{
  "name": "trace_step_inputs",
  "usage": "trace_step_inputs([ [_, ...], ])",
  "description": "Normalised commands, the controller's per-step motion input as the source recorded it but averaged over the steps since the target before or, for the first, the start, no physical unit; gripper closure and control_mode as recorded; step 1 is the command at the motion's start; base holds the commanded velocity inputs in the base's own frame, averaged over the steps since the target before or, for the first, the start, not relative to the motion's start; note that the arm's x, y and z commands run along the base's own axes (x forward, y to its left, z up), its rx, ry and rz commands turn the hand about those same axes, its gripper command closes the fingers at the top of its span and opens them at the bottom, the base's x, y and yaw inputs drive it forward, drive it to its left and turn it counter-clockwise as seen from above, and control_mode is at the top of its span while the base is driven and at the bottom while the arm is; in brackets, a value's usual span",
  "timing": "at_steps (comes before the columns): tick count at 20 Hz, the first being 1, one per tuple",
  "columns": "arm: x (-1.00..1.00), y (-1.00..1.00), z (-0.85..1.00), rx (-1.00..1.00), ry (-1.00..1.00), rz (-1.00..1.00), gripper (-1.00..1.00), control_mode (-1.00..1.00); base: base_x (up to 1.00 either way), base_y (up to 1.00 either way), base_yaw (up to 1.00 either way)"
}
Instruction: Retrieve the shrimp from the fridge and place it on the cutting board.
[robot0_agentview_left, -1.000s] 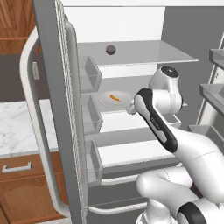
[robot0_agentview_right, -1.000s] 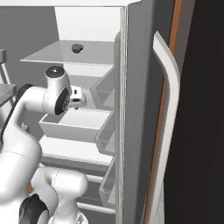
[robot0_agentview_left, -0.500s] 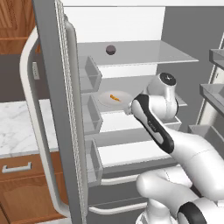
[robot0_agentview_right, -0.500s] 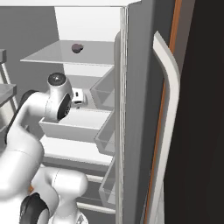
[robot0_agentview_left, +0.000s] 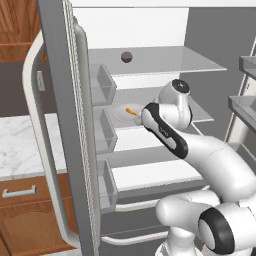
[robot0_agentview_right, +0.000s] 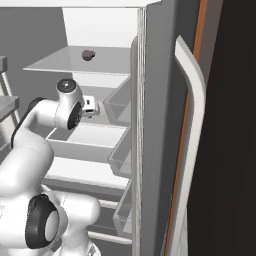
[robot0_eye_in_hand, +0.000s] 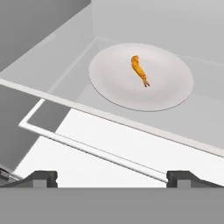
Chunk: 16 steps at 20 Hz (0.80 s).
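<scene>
The fridge (robot0_agentview_left: 59, 95) stands open, its white inside and glassy shelves facing me. A tiny orange shrimp (robot0_eye_in_hand: 139, 70) lies on a pale round plate (robot0_eye_in_hand: 111, 85) on the middle shelf. In the left base view the shrimp (robot0_agentview_left: 131, 111) sits just left of my wrist. My gripper (robot0_eye_in_hand: 113, 177) is open and empty. It hovers short of the shelf's front edge and points at the plate, both dark fingertips (robot0_eye_in_hand: 43, 176) apart from it. In the right base view the gripper (robot0_agentview_right: 91, 106) reaches in at middle-shelf height. The cutting board is out of view.
A small dark ball (robot0_agentview_left: 126, 57) rests on the upper shelf. Clear door bins (robot0_agentview_left: 103, 85) line the open left door with its long pale handle (robot0_agentview_left: 36, 135). The right door (robot0_agentview_right: 155, 125) stands close beside the arm. A marble counter (robot0_agentview_left: 20, 147) over wooden drawers lies left.
The arm has pushed slightly further into the fridge toward the plate. The gripper has stayed open and the shrimp has not moved.
</scene>
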Motion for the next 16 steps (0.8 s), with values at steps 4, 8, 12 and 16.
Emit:
trace_step_inputs([
  [4,0.52,0.07,0.0,0.0,0.0,0.0,-1.0,-1.0,0.0,0.0,0.0],
  [8,0.61,0.0,-0.01,0.0,0.0,0.0,-1.0,-1.0,0.0,0.0,0.0],
  [12,0.5,0.0,-0.13,0.0,0.0,0.0,-1.0,-1.0,0.0,0.0,0.0],
  [16,0.3,0.0,-0.31,0.0,0.0,0.0,-1.0,-1.0,0.0,0.0,0.0],
])
